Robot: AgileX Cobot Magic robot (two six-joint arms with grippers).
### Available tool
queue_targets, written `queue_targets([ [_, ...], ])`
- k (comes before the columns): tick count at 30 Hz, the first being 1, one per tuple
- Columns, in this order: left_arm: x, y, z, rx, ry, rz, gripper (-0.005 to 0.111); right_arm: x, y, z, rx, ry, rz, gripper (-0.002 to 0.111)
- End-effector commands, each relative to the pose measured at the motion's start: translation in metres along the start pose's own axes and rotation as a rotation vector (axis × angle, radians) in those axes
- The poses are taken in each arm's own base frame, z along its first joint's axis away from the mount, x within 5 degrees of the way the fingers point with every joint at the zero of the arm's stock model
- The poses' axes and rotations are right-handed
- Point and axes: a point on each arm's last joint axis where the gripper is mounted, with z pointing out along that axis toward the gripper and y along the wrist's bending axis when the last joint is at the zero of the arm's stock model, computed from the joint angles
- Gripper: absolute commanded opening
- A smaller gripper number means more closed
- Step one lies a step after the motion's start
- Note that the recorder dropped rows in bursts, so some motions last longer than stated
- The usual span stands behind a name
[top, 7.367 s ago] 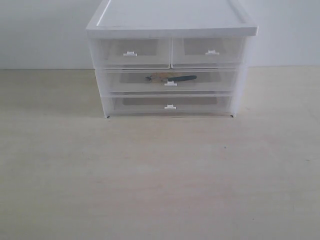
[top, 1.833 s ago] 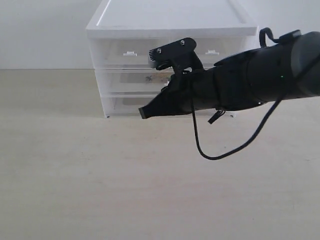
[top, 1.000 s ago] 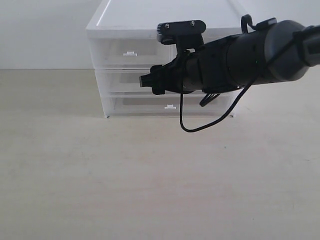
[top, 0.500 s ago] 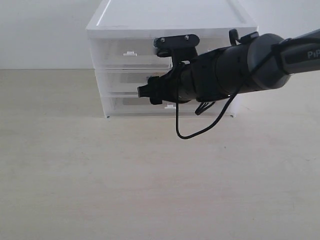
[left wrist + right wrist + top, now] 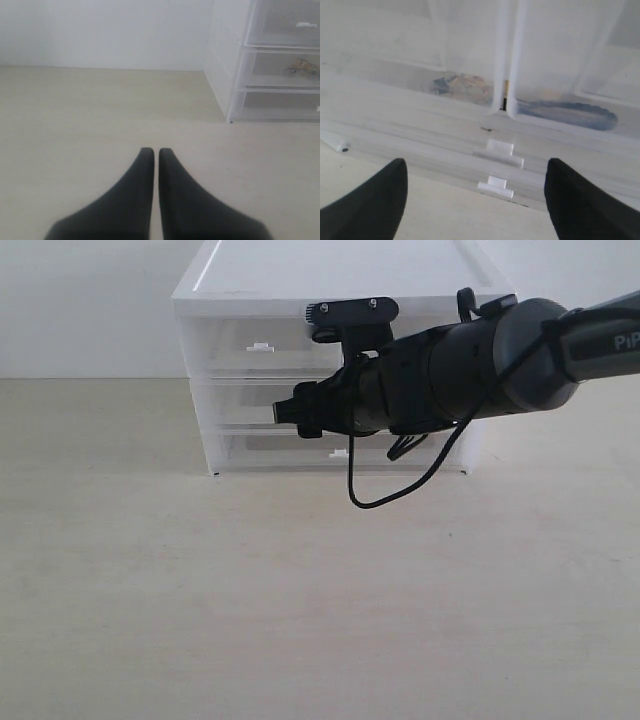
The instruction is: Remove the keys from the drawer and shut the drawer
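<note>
Both jaws of my right gripper (image 5: 475, 165) are standing partly apart, holding nothing, now lining up on the tab (image 5: 499, 150) of the drawer (image 5: 410, 127) after rising a little. With the keys (image 5: 462, 85) still lying inside the shut drawer, opening is coming next. Earlier no arm was showing, and my left gripper (image 5: 151, 155) is idling closed.
</note>
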Motion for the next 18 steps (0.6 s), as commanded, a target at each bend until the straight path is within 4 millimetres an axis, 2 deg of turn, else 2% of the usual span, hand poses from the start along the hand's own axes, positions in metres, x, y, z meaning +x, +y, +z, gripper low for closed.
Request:
queue_targets([
  [1, -0.011, 0.001, -0.001, -0.015, -0.129, 0.036, 0.004, -0.002, 0.0, -0.001, -0.001, -0.006, -0.006, 0.069],
  [3, -0.023, 0.002, -0.003, -0.025, -0.266, -0.001, 0.004, -0.002, 0.0, -0.001, -0.001, -0.007, -0.011, 0.069],
  [6, -0.03, 0.003, -0.005, -0.028, -0.347, -0.023, 0.004, -0.002, 0.0, -0.001, -0.001, -0.007, -0.011, 0.069],
  [9, -0.031, 0.004, 0.003, -0.026, -0.311, -0.095, 0.004, -0.003, -0.002, -0.001, 0.022, -0.015, -0.032, 0.069],
  [11, -0.035, 0.003, 0.009, -0.032, -0.266, -0.045, 0.004, -0.003, -0.002, -0.001, 0.022, -0.015, -0.032, 0.069],
  [12, -0.048, 0.003, 0.011, -0.033, -0.258, 0.01, 0.004, -0.003, -0.002, -0.001, 0.022, -0.015, -0.032, 0.069],
  [15, -0.076, 0.002, 0.018, -0.033, -0.257, 0.026, 0.004, -0.003, -0.002, -0.001, 0.022, -0.015, -0.032, 0.069],
  [17, -0.096, 0.001, 0.031, -0.031, -0.263, 0.057, 0.004, -0.003, -0.002, -0.001, 0.022, -0.015, -0.027, 0.069],
  [18, -0.108, 0.001, 0.045, -0.028, -0.245, 0.072, 0.004, -0.003, -0.002, -0.001, 0.022, -0.015, -0.025, 0.069],
])
